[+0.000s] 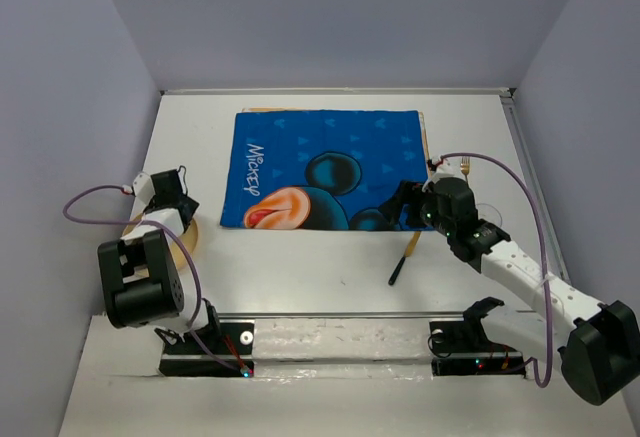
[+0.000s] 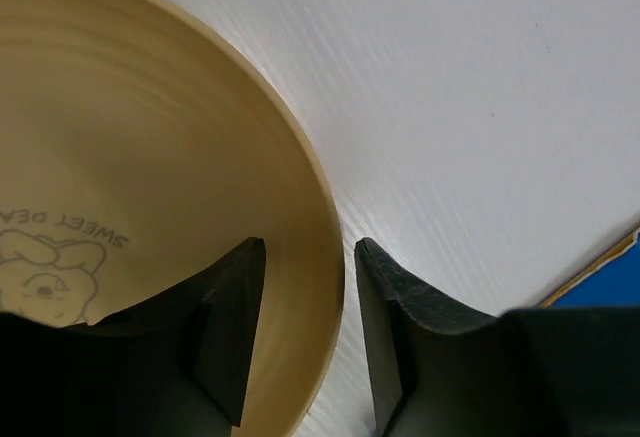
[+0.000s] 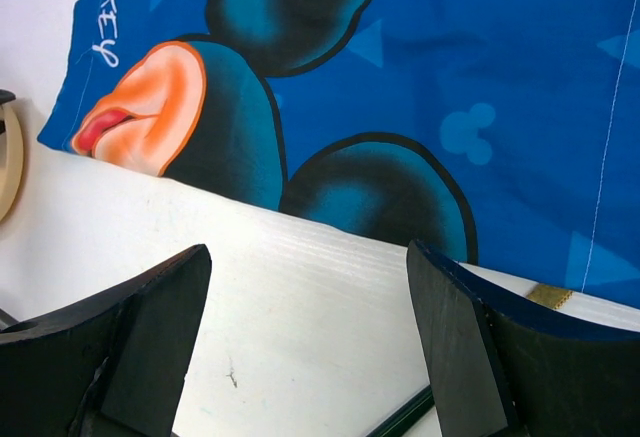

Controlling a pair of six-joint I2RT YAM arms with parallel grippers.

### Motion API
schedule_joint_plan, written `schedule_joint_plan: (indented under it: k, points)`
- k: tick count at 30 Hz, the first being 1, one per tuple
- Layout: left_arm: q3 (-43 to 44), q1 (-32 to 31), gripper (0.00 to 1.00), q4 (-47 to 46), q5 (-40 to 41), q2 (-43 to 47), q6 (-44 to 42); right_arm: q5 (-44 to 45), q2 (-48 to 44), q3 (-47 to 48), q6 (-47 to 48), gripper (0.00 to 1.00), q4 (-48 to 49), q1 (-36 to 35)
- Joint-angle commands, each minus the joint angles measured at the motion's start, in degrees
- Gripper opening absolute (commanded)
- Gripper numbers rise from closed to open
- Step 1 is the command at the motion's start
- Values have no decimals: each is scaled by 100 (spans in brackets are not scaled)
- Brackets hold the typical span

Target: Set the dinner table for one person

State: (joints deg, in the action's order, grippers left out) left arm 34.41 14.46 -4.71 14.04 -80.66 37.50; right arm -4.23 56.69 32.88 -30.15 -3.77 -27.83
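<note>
A beige plate (image 1: 190, 242) with a bear print lies at the left edge of the white dinner table (image 1: 300, 277). My left gripper (image 1: 180, 195) is open and straddles the plate's rim: in the left wrist view one finger (image 2: 235, 317) is inside the plate (image 2: 150, 137) and the other is outside over the table (image 2: 480, 107). My right gripper (image 1: 403, 203) is open wide and empty, well above the table (image 3: 300, 297) at the near edge of the blue Mickey placemat (image 3: 450, 77). A dark-handled utensil (image 1: 405, 255) lies below it.
The placemat (image 1: 330, 167) lies flat in the middle back of the table. A gold fork (image 1: 464, 167) lies right of it. The thin dark utensil handle (image 3: 400, 422) shows at the bottom of the right wrist view. The plate's edge (image 3: 8, 167) shows at that view's left.
</note>
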Motion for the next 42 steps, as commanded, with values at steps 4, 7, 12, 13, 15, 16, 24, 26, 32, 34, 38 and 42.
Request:
schedule_joint_plan:
  k: [4,7,12,13,15,16,24,26,32,34,38,42]
  points:
    - [373,-154,18,5,283,-319,-199,-148,-17,113,71,84,315,-47]
    - [452,-145,0,145,441,-240,-251,-87,-52,139,106,84,307,-47]
    - [811,-485,0,303,581,409,-479,45,-122,131,150,84,254,-47]
    - [1187,-662,0,408,686,472,-558,62,-131,131,150,84,245,-47]
    - [1628,-1554,0,725,1239,534,-936,115,-131,157,150,84,254,-47]
    - [2100,-1943,0,900,1615,508,-1050,168,-131,192,159,84,245,-47]
    - [3809,-4011,0,1298,1875,-195,-1359,800,-281,473,246,84,-333,-47]
    - [4125,-4476,0,1271,2136,-326,-1542,1160,-377,535,273,84,-466,-47]
    - [6172,-5557,0,2253,2111,-2326,-2227,2142,-535,605,106,84,-809,67]
    - [6768,-5708,0,2421,2120,-2751,-2343,2356,-623,605,115,82,-958,269]
    - [7307,-5849,0,2545,1716,-3508,-2326,2348,-799,631,159,80,-1143,840]
    - [7518,-5875,0,2528,1532,-3965,-2308,2339,-922,667,211,80,-1275,982]
